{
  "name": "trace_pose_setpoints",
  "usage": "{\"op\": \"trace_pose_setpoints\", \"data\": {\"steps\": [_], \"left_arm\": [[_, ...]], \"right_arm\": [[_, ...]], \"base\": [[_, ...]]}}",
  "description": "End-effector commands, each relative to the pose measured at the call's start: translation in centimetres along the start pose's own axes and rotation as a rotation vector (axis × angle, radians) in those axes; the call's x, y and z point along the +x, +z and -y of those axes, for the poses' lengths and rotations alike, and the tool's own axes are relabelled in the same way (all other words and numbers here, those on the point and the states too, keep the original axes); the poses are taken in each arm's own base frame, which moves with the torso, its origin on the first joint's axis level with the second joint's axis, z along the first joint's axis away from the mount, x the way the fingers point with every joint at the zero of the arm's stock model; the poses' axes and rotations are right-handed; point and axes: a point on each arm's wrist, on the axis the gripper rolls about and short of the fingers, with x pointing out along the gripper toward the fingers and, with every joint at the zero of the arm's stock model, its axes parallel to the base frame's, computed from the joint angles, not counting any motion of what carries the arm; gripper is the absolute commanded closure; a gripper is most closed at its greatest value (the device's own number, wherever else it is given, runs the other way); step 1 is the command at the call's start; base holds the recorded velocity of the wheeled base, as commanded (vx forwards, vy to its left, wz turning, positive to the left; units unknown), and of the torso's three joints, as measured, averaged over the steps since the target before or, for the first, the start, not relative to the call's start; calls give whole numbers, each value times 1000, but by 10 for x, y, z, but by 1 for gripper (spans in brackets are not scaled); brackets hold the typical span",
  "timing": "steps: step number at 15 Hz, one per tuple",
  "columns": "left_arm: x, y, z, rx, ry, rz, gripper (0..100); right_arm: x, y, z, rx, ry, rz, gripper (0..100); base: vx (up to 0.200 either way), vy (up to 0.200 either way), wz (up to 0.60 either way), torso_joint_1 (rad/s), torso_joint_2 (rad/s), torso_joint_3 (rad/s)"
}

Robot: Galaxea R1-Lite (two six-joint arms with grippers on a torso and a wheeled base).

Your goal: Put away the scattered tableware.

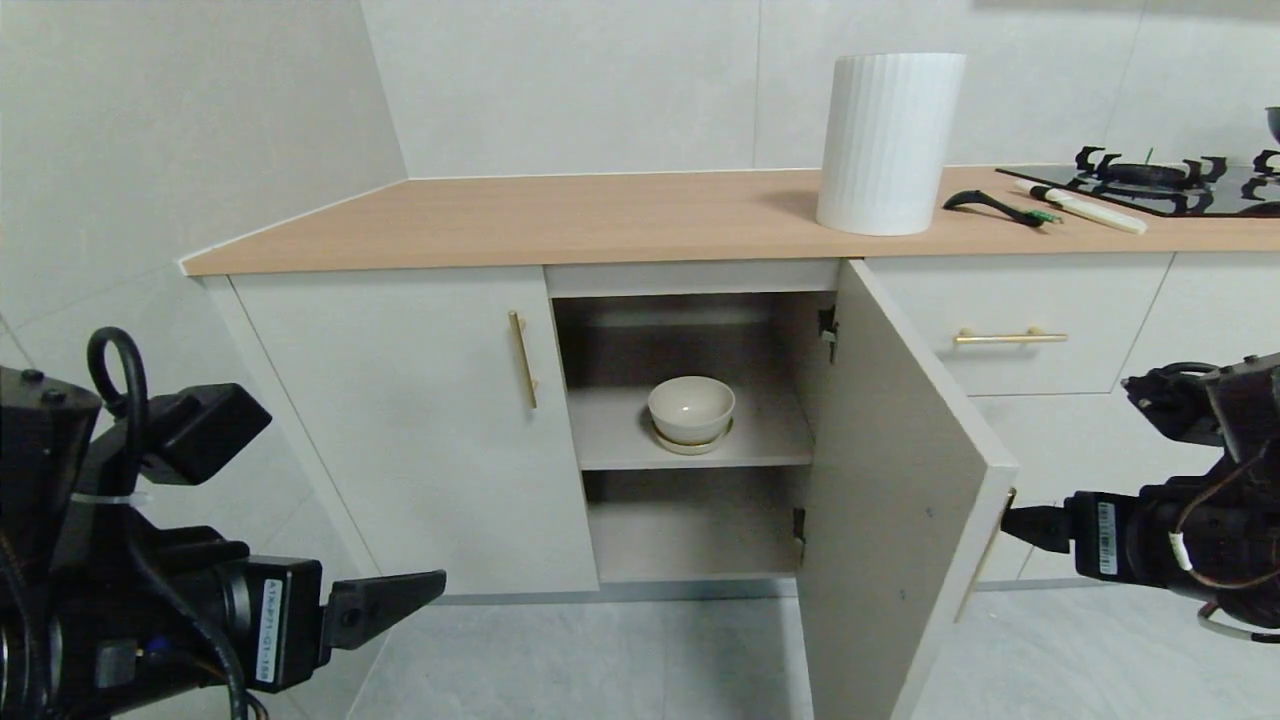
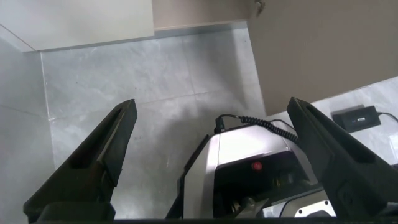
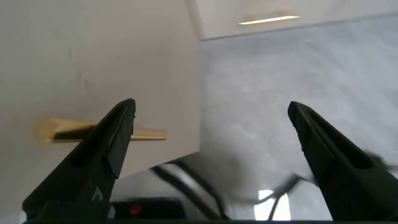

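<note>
A pale bowl (image 1: 691, 408) is seen standing on a small plate (image 1: 689, 444) on the upper shelf (image 1: 770, 440) of the cupboard below the worktop (image 1: 560, 215). The cupboard door (image 1: 900, 480) is swung wide open, while the neighbouring door (image 1: 420, 430) on the left is closed. The left pincer (image 2: 211, 106) is held low over the tiled floor (image 2: 155, 74) in front of the closed door, with its fingers spread and nothing between them. The right pincer (image 3: 211, 106) is likewise spread and empty, and is held just beside the free edge of the open door, near its gold handle (image 3: 102, 130); whether the handle is touched cannot be told. On the worktop a tall white ribbed canister (image 1: 888, 140) is stood, and beside it a black peeler (image 1: 990, 205) and a white-handled utensil (image 1: 1085, 208) are laid at the edge of the hob (image 1: 1150, 185).
</note>
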Motion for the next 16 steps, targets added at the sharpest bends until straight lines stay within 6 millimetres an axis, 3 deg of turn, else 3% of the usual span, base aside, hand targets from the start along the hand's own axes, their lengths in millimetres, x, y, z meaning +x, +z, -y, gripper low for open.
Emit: {"op": "trace_pose_setpoints", "data": {"steps": [1, 10, 16], "left_arm": [[0, 0, 0, 0, 1, -2, 0], [-2, 2, 0, -10, -10, 28, 0], [11, 0, 1, -7, -7, 21, 0]], "right_arm": [[17, -13, -13, -45, 22, -50, 0], [72, 4, -60, -125, 158, -1, 0], [102, 0, -68, -118, 209, -24, 0]], "base": [[0, 0, 0, 0, 0, 0], [0, 0, 0, 0, 0, 0], [0, 0, 0, 0, 0, 0]]}}
